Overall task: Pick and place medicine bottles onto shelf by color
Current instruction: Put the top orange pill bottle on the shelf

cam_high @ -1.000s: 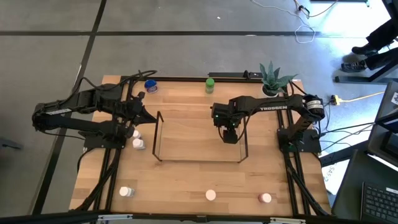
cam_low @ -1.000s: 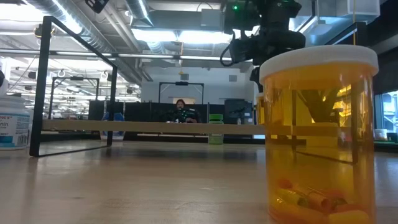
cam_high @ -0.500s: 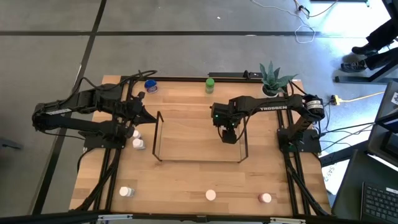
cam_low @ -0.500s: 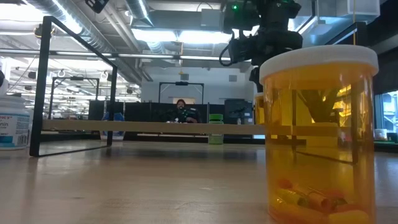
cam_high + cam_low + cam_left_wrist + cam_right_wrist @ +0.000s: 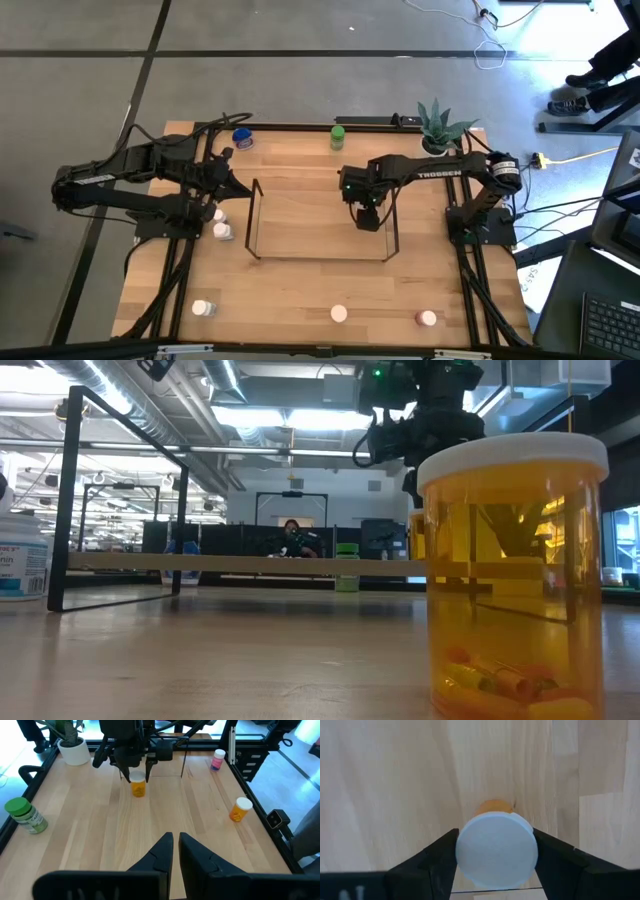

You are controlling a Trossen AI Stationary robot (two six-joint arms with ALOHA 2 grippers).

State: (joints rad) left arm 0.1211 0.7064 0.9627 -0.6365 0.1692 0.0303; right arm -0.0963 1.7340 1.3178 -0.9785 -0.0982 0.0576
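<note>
At the table's (image 5: 300, 290) front edge stand 3 medicine bottles (image 5: 339, 314). Farther back, inside the shelf (image 5: 255, 215), the right end effector (image 5: 496, 851) straddles an upright orange bottle (image 5: 138, 787), fingers at its white cap. The left end effector (image 5: 175, 851) waits closed, empty.

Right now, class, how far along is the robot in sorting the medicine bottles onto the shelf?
Done: no bottle stands finished and released yet. In hand: the right gripper brackets an orange bottle with a white cap standing inside the shelf; whether it still grips is unclear. Left: the green-capped bottle, blue-capped bottle and white and pink-capped bottles remain outside the shelf. The left gripper waits shut.
</note>
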